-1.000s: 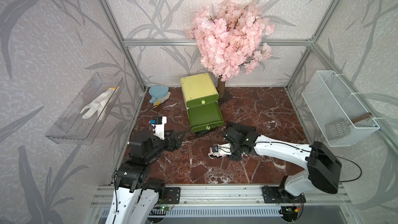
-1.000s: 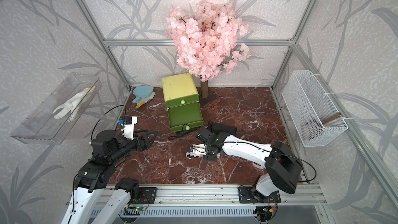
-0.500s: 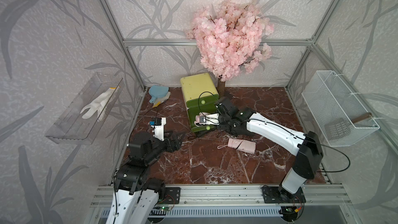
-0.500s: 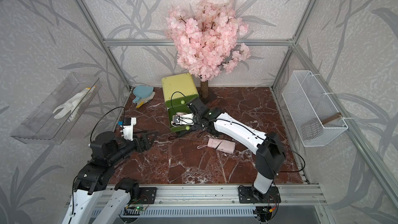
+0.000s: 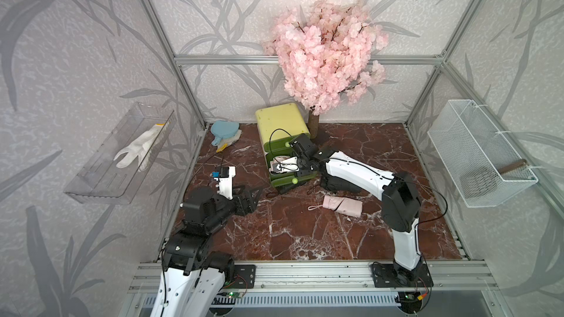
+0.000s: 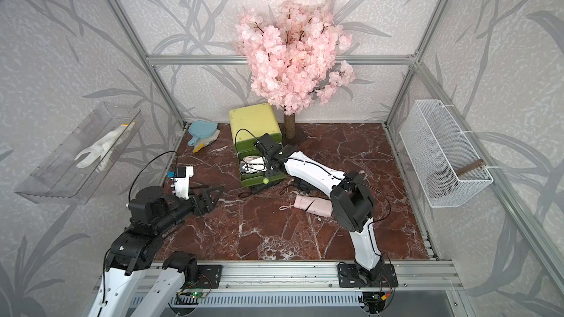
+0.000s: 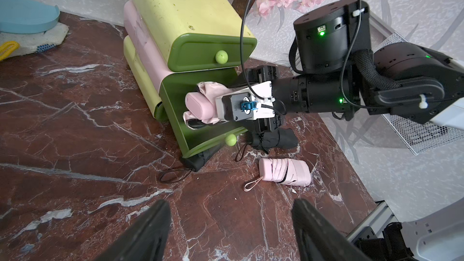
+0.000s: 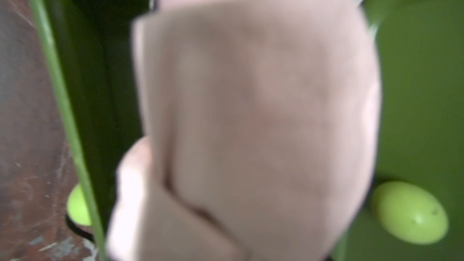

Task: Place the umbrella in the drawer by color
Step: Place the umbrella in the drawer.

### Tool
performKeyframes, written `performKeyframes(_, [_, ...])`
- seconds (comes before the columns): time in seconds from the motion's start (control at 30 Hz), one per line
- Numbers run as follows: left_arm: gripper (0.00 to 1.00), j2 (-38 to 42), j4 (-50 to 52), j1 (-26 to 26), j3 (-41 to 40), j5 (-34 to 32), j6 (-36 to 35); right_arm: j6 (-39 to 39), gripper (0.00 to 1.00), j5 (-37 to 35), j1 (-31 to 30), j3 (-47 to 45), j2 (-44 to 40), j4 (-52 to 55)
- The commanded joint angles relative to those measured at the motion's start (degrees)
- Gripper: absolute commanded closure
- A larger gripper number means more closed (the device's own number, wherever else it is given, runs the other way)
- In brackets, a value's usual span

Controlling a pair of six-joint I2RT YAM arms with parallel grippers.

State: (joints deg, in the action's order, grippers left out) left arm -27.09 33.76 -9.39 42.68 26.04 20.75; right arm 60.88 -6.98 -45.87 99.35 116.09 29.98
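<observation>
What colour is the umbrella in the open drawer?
Pale pink; the umbrella shows best in the left wrist view.

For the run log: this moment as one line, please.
right gripper at open green drawer, pink umbrella partly inside, grip unclear | left gripper open, empty | second pink umbrella on table

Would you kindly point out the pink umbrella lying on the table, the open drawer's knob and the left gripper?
pink umbrella (image 5: pixel 343 205): in a top view, middle of its folded body.
open drawer's knob (image 7: pixel 230 139): left wrist view, its rounded front.
left gripper (image 7: pixel 229 203): left wrist view, midway between fingertips.
</observation>
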Motion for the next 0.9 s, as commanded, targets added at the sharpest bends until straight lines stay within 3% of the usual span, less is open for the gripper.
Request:
performKeyframes(0.0, [0.2,0.1,-1.5,-0.4,-0.5,0.3,0.4,-0.1,0.28,-2.0,-0.1,2.1,1.0,-3.4])
performKeyframes(0.17, [0.2,0.1,-1.5,-0.5,-0.6,0.3,0.5,-1.6,0.24,-2.6,-0.4,3.2,-0.4,-2.1])
performKeyframes(0.43, [0.2,-0.5,-1.3,-0.5,-0.5,-0.3,0.5,-5.9,0.23,-2.7,-1.4,-0.9,-11.2,-0.8])
performKeyframes(0.87, [0.19,-1.6,-2.0,-0.5,-0.8,1.9,0.7,-22.1,0.21,-1.7,-2.8,-29.9,-40.7,11.0])
